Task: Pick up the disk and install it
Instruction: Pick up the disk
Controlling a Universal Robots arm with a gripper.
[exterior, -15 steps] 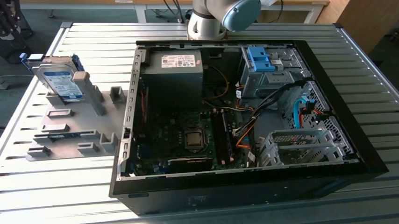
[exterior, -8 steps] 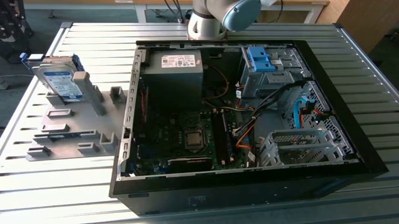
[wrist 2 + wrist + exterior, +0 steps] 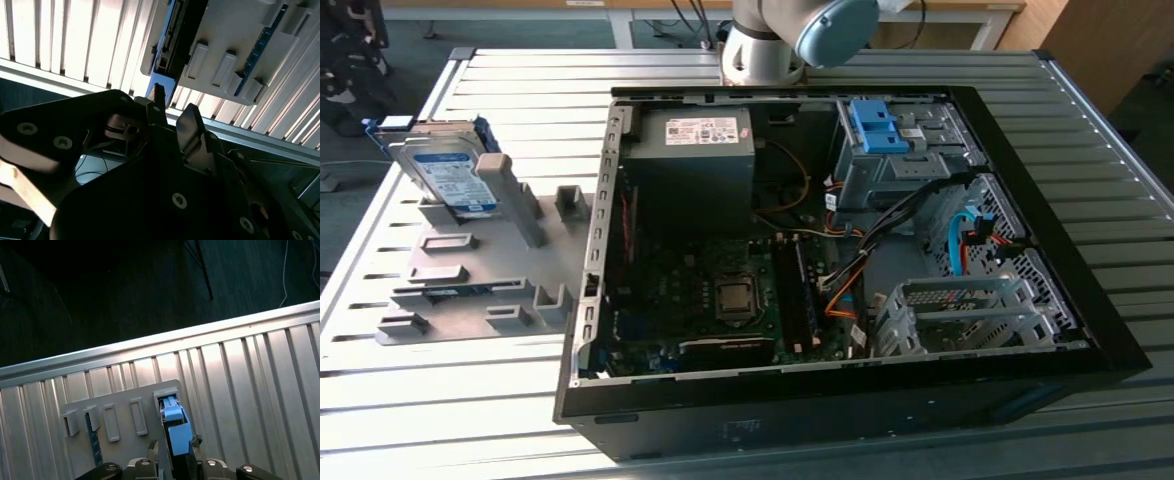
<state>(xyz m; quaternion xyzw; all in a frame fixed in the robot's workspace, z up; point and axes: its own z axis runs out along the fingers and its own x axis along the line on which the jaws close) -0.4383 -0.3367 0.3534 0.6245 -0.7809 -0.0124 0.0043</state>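
Silver metal with a white-and-blue label and a blue carrier frame: the disk stands on edge, slightly tilted, in an end slot of the grey rack. The rack lies on the slatted table, and the open computer case sits just beside the rack, on the exterior view's right. The gripper hangs above the rack with its fingers spread and nothing between them. In the first wrist view the disk's blue edge lines up with the gap, yet disk and fingers appear apart, not touching. The step in hand reads as the approach for the pick. To do it well, I would judge, the jaws should be parallel to the disk's flat faces, centred over its upper edge, lowered straight toward the rack, and closed on the metal body rather than the plastic frame, so that the disk leaves its slot without binding.
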